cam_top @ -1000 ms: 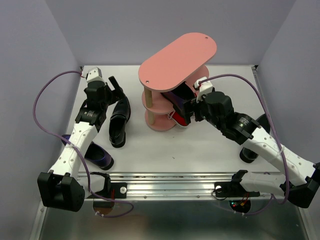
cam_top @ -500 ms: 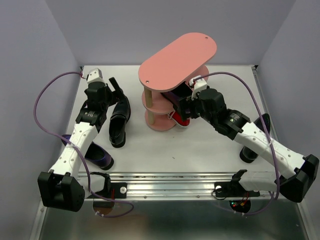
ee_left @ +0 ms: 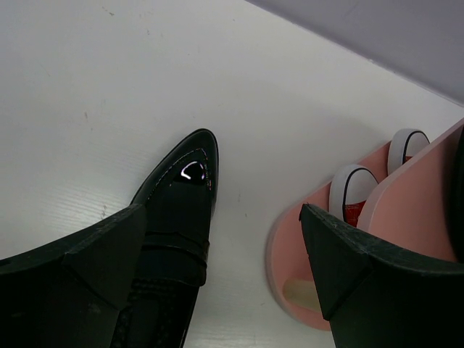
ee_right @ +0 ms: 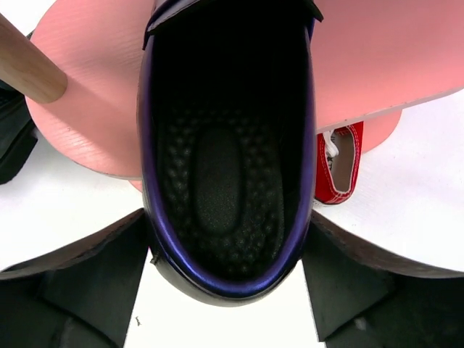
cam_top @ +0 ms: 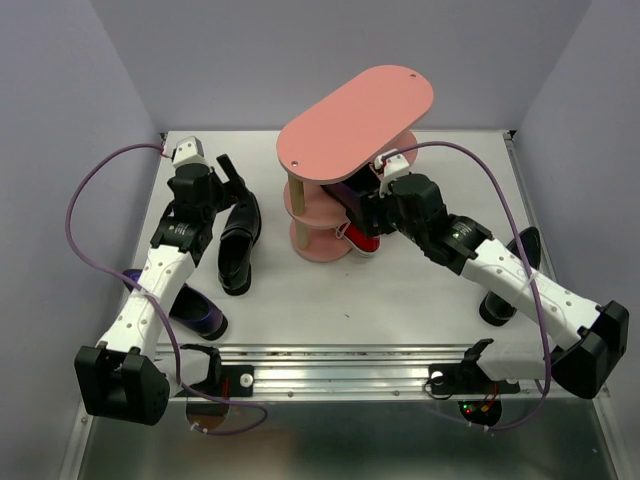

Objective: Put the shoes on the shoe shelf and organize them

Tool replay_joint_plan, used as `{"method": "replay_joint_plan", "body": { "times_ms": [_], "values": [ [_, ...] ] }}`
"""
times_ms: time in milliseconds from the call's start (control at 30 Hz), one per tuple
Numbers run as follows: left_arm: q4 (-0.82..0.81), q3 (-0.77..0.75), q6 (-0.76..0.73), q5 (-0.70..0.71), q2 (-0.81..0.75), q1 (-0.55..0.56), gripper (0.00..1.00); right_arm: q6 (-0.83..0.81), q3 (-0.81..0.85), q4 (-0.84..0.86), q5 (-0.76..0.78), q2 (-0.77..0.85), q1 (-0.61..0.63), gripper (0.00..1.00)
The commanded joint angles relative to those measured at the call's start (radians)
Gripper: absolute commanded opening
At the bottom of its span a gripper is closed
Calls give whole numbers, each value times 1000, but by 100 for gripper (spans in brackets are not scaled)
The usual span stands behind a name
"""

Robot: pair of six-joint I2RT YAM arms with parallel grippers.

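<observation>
ok so the right gripper has its fingers snug against both sides of a glossy purple shoe at the heel. Honestly can't tell if it's squeezing or just hugging it. That shoe lies on the middle board of the shoe shelf, heel poking out past the edge. Both red sneakers sit on the bottom board. The left gripper is spread wide over the toe of a black loafer lying left of the shelf. The other purple shoe is off to the shelf's near-left. Another dark shoe lies to its right, half hidden by the arm.
</observation>
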State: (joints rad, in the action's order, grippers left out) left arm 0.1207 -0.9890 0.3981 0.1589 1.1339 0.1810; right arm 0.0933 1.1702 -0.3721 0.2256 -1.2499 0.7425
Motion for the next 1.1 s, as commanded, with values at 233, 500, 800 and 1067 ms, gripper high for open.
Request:
{"method": "replay_joint_plan", "body": {
  "times_ms": [233,500,800,1067],
  "values": [
    [-29,12,-13,18,-34,-2,99,-79,95,84,-40,-14,3,42],
    [-27,9,-10,18,-33,-3,99,-187,167,128,-72,-48,-6,25],
    [-20,3,-15,22,-34,-3,99,-253,207,173,-86,-89,-15,24],
    [-13,-4,-16,30,-34,-2,99,-316,212,180,-108,-117,-44,24]
  ]
}}
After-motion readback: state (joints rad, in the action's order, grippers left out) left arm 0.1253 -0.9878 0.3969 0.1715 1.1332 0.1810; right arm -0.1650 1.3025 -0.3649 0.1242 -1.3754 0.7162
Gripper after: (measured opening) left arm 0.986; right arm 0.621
